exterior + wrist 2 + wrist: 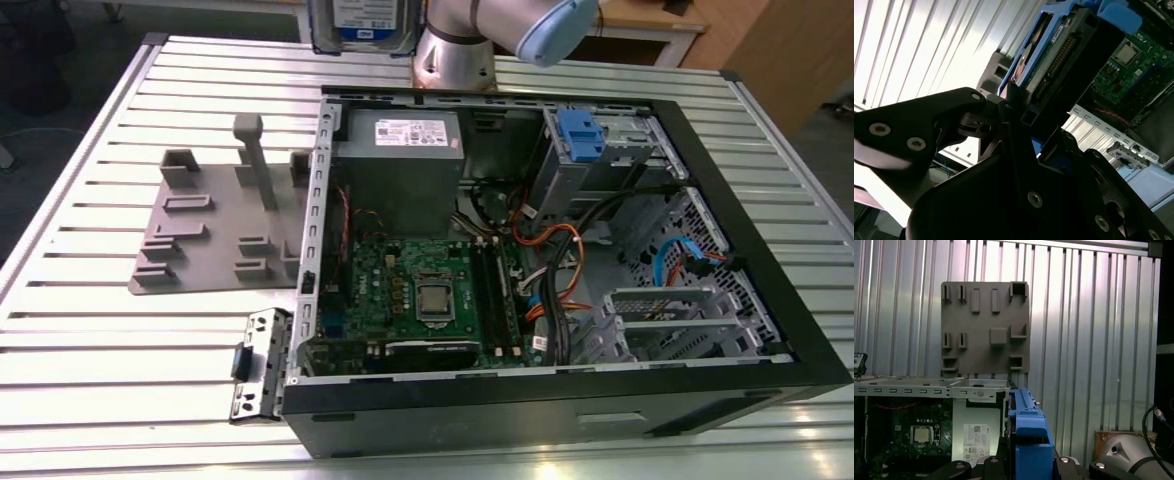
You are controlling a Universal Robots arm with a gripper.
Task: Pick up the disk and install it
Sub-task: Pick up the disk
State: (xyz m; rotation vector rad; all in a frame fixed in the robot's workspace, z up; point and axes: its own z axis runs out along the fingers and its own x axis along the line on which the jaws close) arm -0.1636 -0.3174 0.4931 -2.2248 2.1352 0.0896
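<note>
Grey fixture plate [214, 235] lies on the slatted table [80, 400], at 9 o'clock of the open computer case [534, 405] in the exterior view; small black bracket [260, 365] sits just beside the case at its 8 o'clock. The disk [354, 22] hangs in the air at about 11 o'clock of the case, beyond its far wall and clear of the table; the arm [461, 45] is just beside it at its 3 o'clock. Inside the case: grey power supply [400, 170] at 11, motherboard [420, 290] at 7, drive cage [587, 150] with a blue tab at 1 o'clock.

In the second wrist view the claw [1021, 117] is clenched on one end of the disk, circuit-board side and connector showing; the blue rail [1026, 425] stands edge-on in the first wrist view.

Judgement: stiff, dense for its size, smooth metal faces likely slippery, shock-sensitive. Best held across the plastic rails, off the bare board and connector.
</note>
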